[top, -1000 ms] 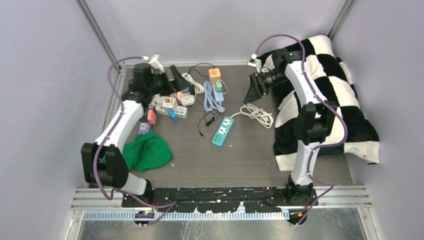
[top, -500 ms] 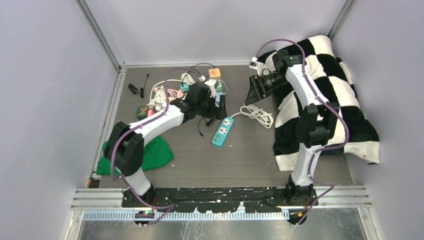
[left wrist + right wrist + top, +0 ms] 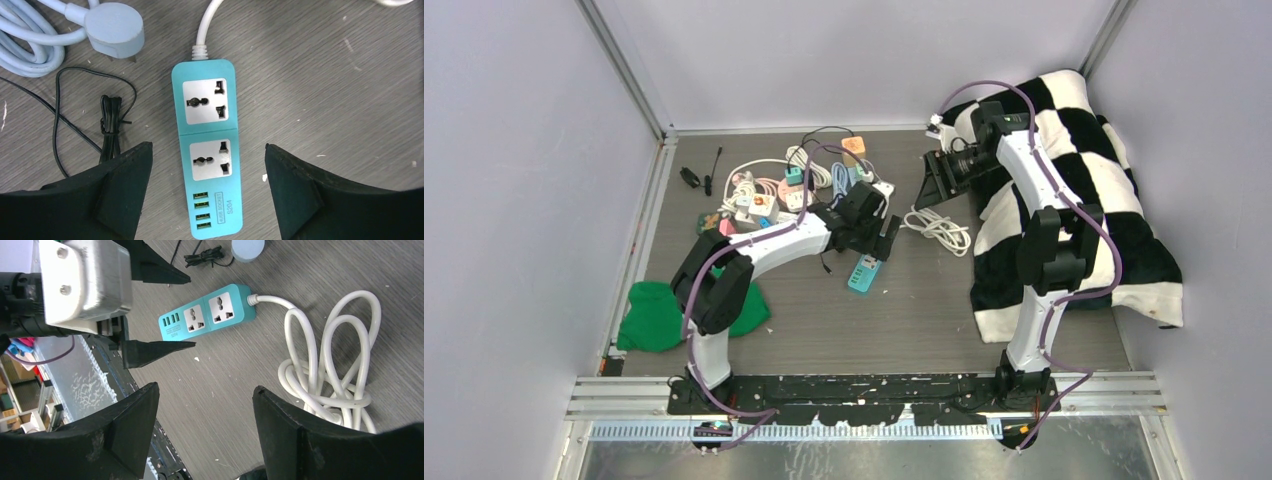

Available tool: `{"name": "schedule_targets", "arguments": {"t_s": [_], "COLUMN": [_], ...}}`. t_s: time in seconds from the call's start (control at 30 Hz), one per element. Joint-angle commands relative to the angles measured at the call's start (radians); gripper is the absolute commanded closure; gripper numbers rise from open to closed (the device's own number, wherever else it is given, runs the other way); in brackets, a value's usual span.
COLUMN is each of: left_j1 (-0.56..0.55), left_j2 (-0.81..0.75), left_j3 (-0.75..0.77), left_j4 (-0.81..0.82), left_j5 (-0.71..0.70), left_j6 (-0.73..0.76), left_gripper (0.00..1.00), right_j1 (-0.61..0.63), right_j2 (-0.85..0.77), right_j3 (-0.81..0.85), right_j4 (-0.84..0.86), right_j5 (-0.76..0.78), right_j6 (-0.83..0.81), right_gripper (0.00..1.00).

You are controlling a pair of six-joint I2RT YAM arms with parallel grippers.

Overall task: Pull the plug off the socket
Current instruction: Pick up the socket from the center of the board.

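Cloths on the table
A green cloth lies crumpled at the near left; a checked blanket (black and white) covers the right side.

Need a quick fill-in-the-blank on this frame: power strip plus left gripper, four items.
1. The teal power strip has ___ USB ports at one end.
2. Both of its sockets are ___, with nothing plugged in.
3. The left gripper has its jaws ___, one finger showing on each side of the strip.
4. The strip's cord is ___ in colour.
Missing words: four; empty; open; white.
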Motion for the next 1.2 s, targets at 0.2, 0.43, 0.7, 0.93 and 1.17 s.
{"name": "schedule_targets", "arguments": {"t_s": [0.2, 0.43, 0.7, 0.93, 1.17], "left_j1": [-0.041, -0.041, -0.043, -0.041, -0.032], "left_j2": [0.093, 0.155, 0.211, 0.175, -0.042], "left_j3": [0.084, 0.096, 0.148, 0.248, 0.136], "left_j4": [-0.061, -0.079, -0.133, -0.241, -0.14], "left_j5": [-0.06, -0.054, -0.025, 0.081, 0.113], "left_j6": [0.057, 0.067, 0.058, 0.136, 0.274], "left_gripper": [0.23, 0.28, 0.66, 1.0, 1.0], "right_j1": [-0.014, -0.014, -0.014, -0.014, -0.025], "right_j2": [-0.067, -0.066, -0.072, -0.077, -0.082], "right_j3": [-0.022, -0.033, -0.04, -0.043, 0.0], "right_j4": [0.033, 0.04, 0.043, 0.045, 0.017], "right_j5": [0.007, 0.002, 0.008, 0.018, 0.012], "right_j6": [0.021, 0.026, 0.026, 0.024, 0.009], "right_gripper": [0.26, 0.26, 0.26, 0.26, 0.26]}}
